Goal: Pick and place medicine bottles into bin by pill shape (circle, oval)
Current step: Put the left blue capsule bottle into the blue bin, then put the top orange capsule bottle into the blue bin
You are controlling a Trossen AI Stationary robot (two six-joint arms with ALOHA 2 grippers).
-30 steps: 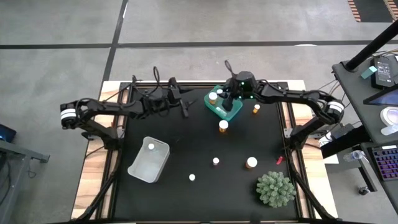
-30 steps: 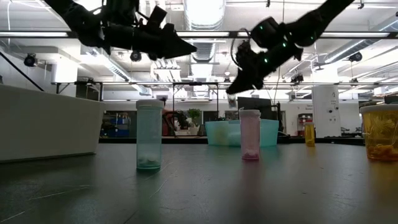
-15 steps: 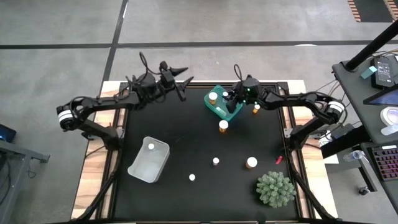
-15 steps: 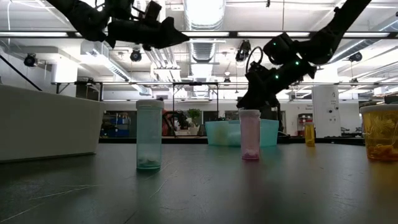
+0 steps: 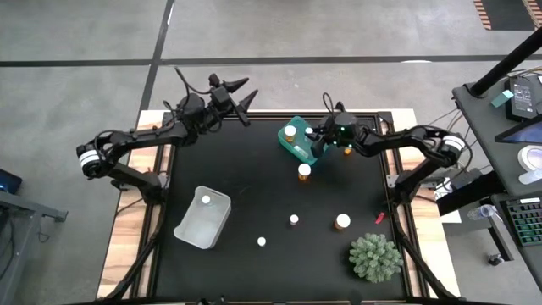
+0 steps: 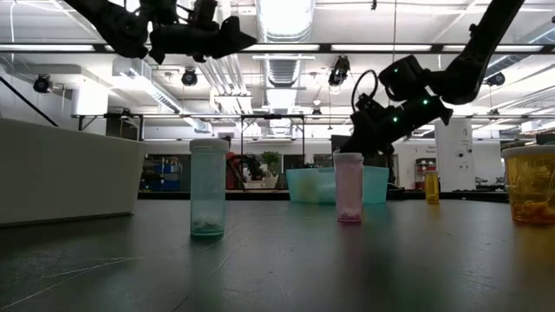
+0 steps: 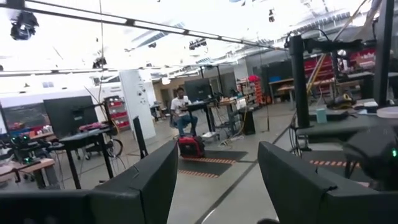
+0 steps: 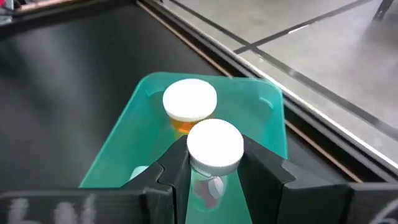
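Note:
My right gripper [image 8: 214,177] is shut on a white-capped medicine bottle [image 8: 214,146] just above the inside of the teal bin [image 8: 268,102], which sits at the table's far middle [image 5: 286,146]. An amber bottle with a white cap [image 8: 189,102] stands on the bin's floor, just beyond the held one. My left gripper [image 5: 239,97] is open and raised over the table's far left edge, pointing out into the room. More bottles stand on the black mat: an amber one [image 5: 304,171] in front of the bin, others [image 5: 342,222] [image 5: 294,219] [image 5: 262,241] nearer. My right gripper pinches the bottle's body just under the cap [image 8: 208,186] between its two fingers [image 8: 171,174]. The fingers come from the table's right side, slanting a little downward. The bottle stands upright, cap up, inside the bin's outline; whether its base touches the bin's floor is hidden.
A white bin [image 5: 190,229] at the near left holds one small bottle [image 5: 206,200]. A small amber bottle [image 5: 349,148] stands right of the teal bin. A green spiky plant [image 5: 375,257] is at the near right corner. A person sits at a desk far off in the room.
My right gripper has sunk toward the teal bin with the bottle still upright between its fingers. My left gripper has swung up and toward the table's far edge, its fingers tipping upward, still open.

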